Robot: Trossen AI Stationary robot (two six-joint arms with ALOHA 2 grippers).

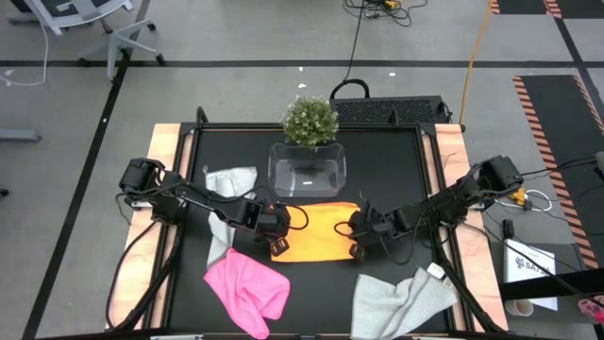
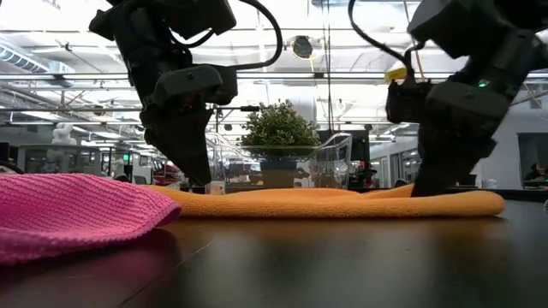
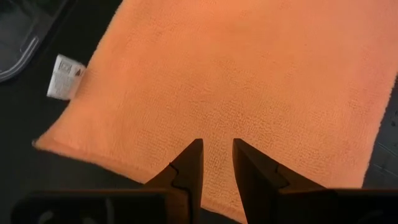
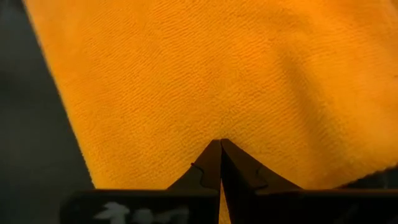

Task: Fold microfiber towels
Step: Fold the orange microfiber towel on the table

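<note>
The orange-yellow towel (image 1: pixel 316 231) lies as a flat rectangle on the black table's middle. My left gripper (image 1: pixel 279 244) points down over its left near part, fingers a narrow gap apart (image 3: pixel 217 155). My right gripper (image 1: pixel 360 246) is shut over the towel's right near part (image 4: pixel 221 144). The pink towel (image 1: pixel 247 288) lies crumpled at the near left. One grey towel (image 1: pixel 229 189) lies at the left, the other (image 1: pixel 401 302) at the near right. My left gripper's fingertips (image 3: pixel 194 152) stand at the orange towel's surface a little in from its edge (image 3: pixel 93 155); I cannot tell whether they touch it. My right gripper is at the orange towel's top surface (image 4: pixel 230 127) with its two shut fingertips empty, from above, pointing down. The cloth is smooth around the tips. The towel lies on the table (image 2: pixel 342 204).
A clear plastic tub (image 1: pixel 307 170) stands just beyond the orange towel, with a small potted plant (image 1: pixel 310 121) behind it. A white label (image 3: pixel 64 78) sticks out from the towel's side. The table has raised rails on its left and right.
</note>
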